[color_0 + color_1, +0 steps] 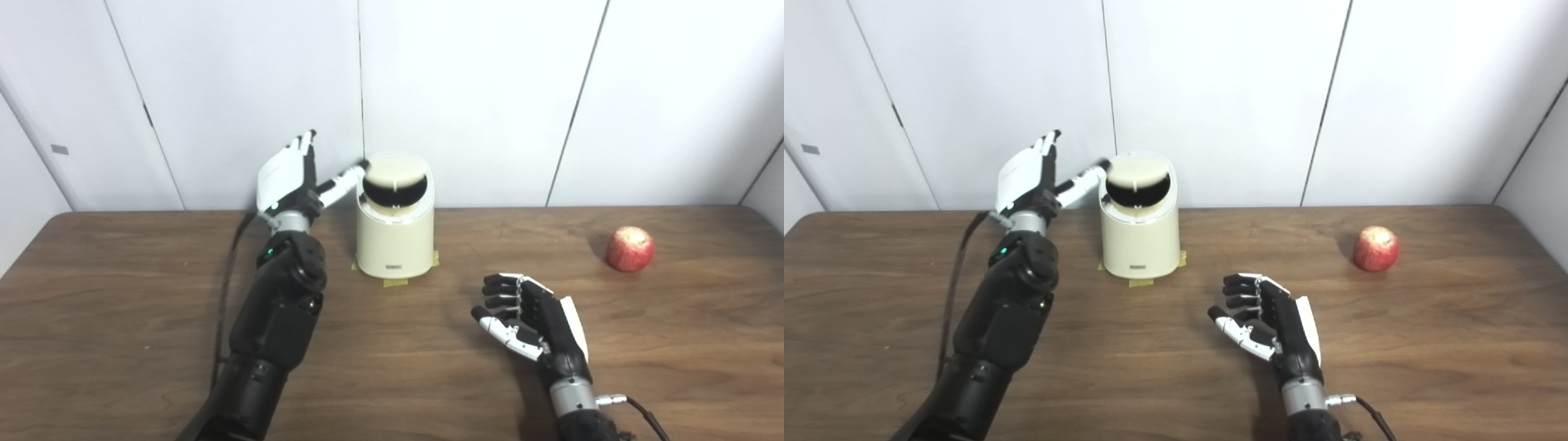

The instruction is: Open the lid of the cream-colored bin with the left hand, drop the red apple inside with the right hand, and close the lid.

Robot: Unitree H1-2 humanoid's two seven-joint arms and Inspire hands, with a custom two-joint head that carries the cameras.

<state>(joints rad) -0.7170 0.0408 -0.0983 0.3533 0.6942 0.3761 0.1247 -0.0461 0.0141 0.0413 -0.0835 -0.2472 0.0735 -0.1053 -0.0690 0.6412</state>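
Observation:
The cream-colored bin [395,239] stands at the back middle of the table [122,343], near the wall. Its round lid [397,168] is tilted up, and a dark opening shows below it. My left hand [288,180] is raised just left of the bin, open with fingers pointing up, and its thumb reaches to the lid's left edge. The red apple [630,248] lies on the table at the far right. My right hand [533,321] rests low over the table's front middle, partly closed and empty, well left of the apple.
Strips of yellow tape [395,282] show under the bin's base. A black cable [226,288] hangs beside my left arm. White wall panels [478,92] stand right behind the table.

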